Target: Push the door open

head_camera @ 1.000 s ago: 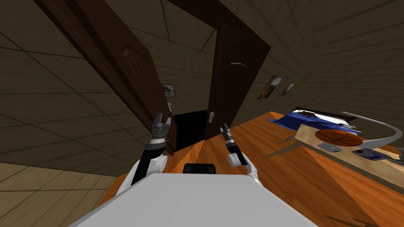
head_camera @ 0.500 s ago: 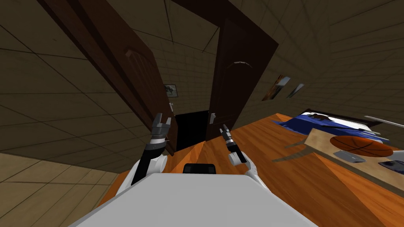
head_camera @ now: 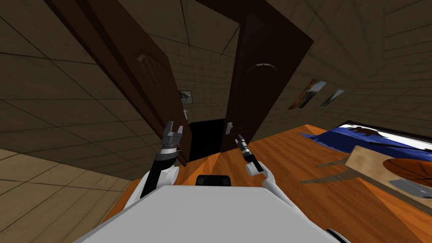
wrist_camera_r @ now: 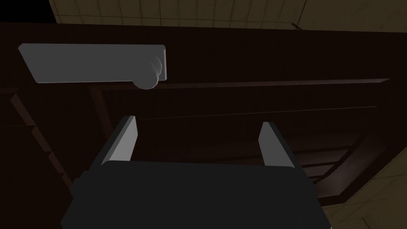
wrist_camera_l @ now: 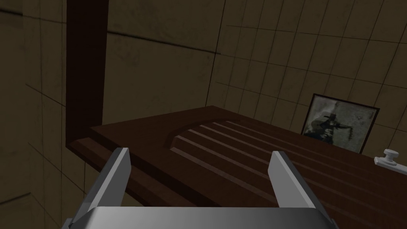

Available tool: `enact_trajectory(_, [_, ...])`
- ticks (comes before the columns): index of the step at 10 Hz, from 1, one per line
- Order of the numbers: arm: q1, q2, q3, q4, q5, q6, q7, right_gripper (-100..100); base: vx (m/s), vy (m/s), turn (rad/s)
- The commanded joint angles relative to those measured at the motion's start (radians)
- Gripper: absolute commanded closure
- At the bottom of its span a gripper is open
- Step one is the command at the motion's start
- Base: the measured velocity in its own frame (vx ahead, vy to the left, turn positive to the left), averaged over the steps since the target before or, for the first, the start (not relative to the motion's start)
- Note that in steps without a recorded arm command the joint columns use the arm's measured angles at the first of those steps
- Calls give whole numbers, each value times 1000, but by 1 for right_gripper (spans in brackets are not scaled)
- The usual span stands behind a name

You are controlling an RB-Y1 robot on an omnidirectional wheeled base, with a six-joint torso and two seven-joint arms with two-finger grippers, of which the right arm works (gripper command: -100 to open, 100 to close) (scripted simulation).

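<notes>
Your right jaws stand open, aimed at the dark right door leaf [head_camera: 265,84] right of frame centre, its handle plate [wrist_camera_r: 91,63] just beyond them toward the black area [head_camera: 205,137]. Your left jaws, open too, face the left door leaf [head_camera: 154,88].

A home: bed [head_camera: 363,141], wall picture [head_camera: 307,93], panelled door [head_camera: 265,80].
</notes>
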Motion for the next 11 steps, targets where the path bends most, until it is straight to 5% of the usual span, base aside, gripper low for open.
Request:
enact_trajectory(1, [-26, -26, 18, 50, -13, -6, -21, -100, 92, -54, 122])
enact_trajectory(2, [-26, -26, 18, 56, -13, -6, -21, -100, 62, -40, 47])
enact_trajectory(11, [-125, -128, 86, 250, -66, -13, -100, -100, 68, -48, 90])
